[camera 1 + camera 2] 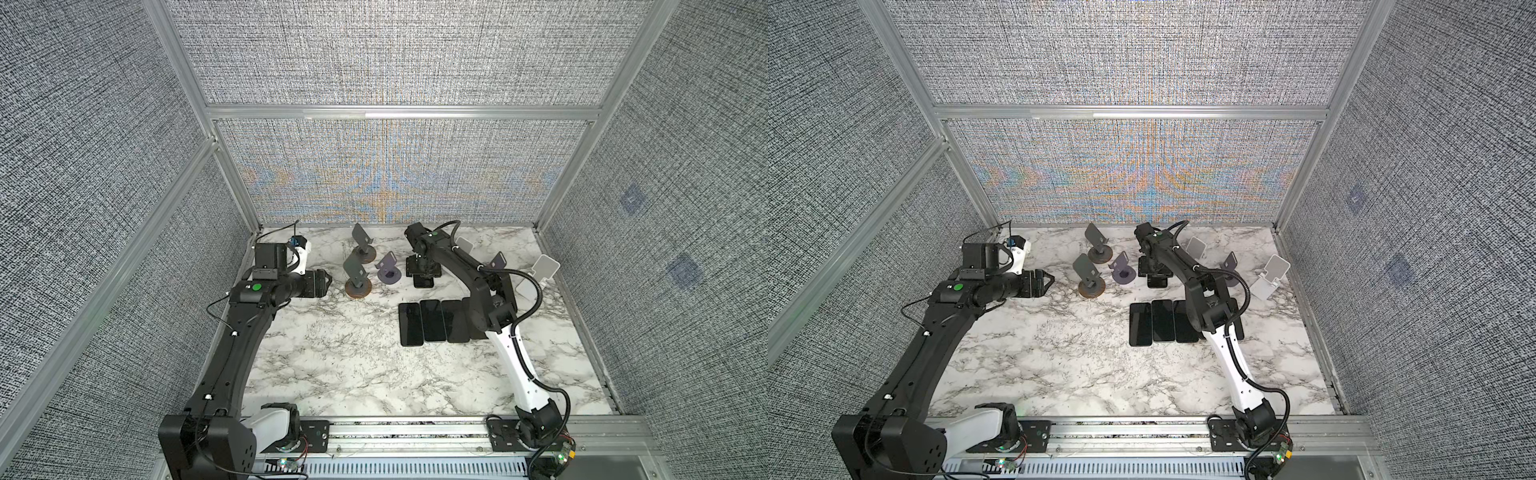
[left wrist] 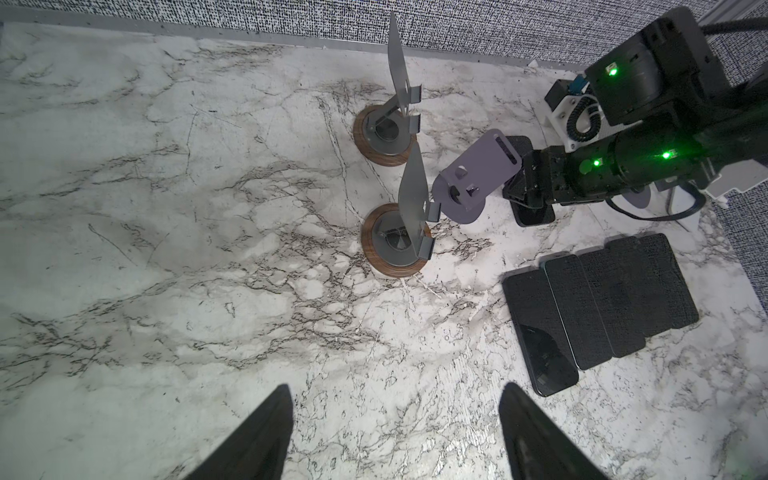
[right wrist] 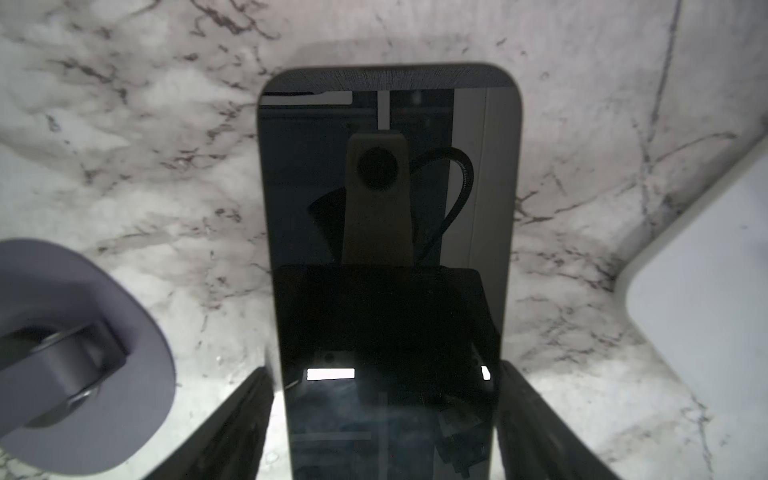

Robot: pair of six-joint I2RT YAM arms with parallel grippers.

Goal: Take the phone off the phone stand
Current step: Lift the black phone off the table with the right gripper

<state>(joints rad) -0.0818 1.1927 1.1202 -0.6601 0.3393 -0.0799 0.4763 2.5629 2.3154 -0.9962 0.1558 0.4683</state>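
Right wrist view: straddling phone (image 3: 386, 208) with right gripper (image 3: 385, 368), clamp unconfirmed, phone lying flat on table at far centre. Waiting at left with left gripper (image 2: 395, 387) spread open. Next, likely: closing briefly, then reopening.

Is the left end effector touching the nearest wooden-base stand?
Apart. The left wrist view shows bare marble between the left end effector and that stand.
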